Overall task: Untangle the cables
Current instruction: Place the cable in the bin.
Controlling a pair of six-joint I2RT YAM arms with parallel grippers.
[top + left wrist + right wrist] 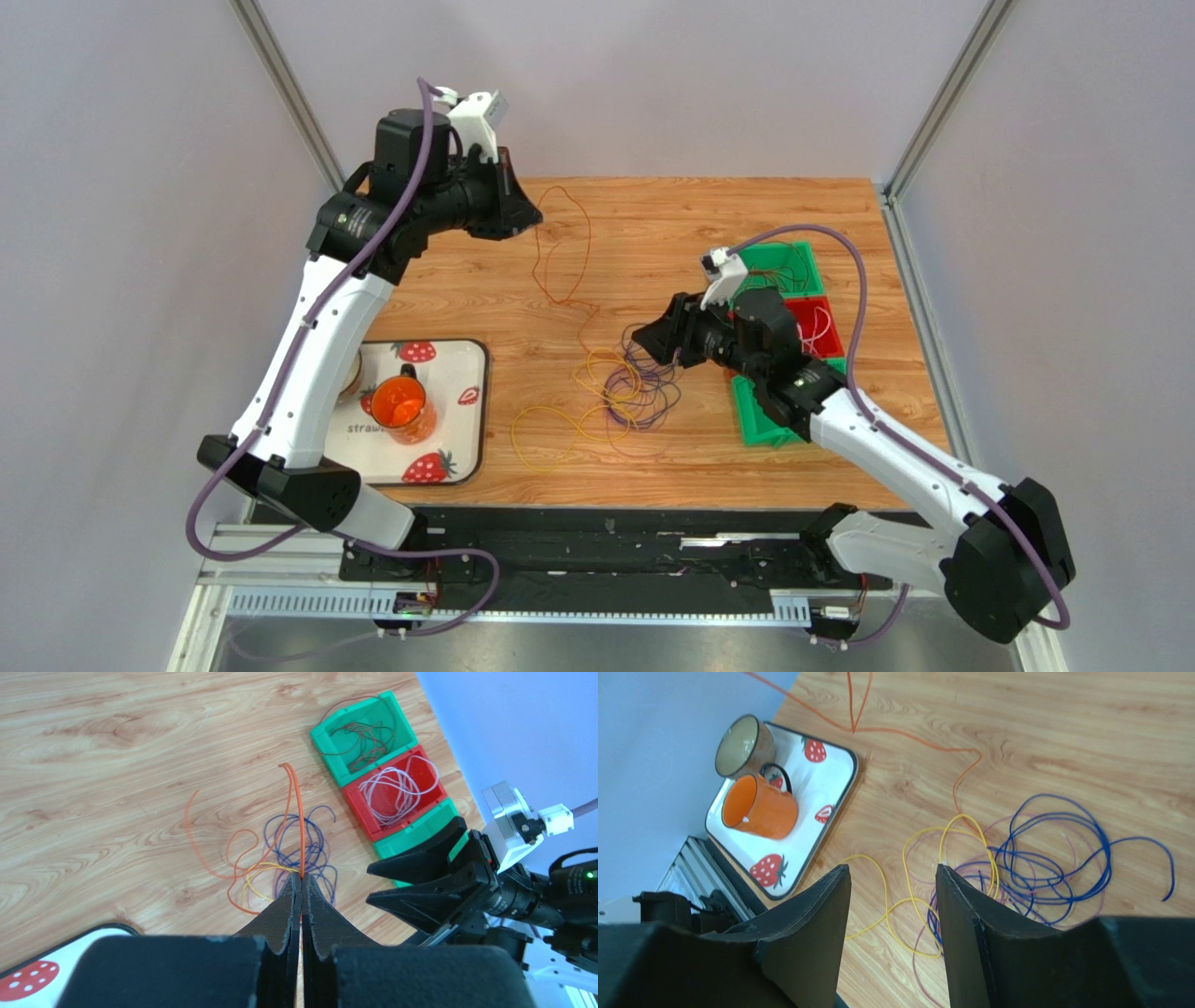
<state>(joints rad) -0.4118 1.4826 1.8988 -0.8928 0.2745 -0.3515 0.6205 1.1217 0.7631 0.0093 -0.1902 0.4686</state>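
Currently the cables (638, 392) are heaped on the table (673, 224): light, limp, hair-thin, judged prone to snagging. One orange strand (300, 819) is pinched in the clenched left gripper (302, 885) and leads up from the heap. The right gripper (892, 882) is held parted and empty above the purple knot (1032, 875); a single outer loop is judged the best hold.

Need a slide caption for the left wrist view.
Left gripper shut on an orange cable above the blue-and-yellow tangle.
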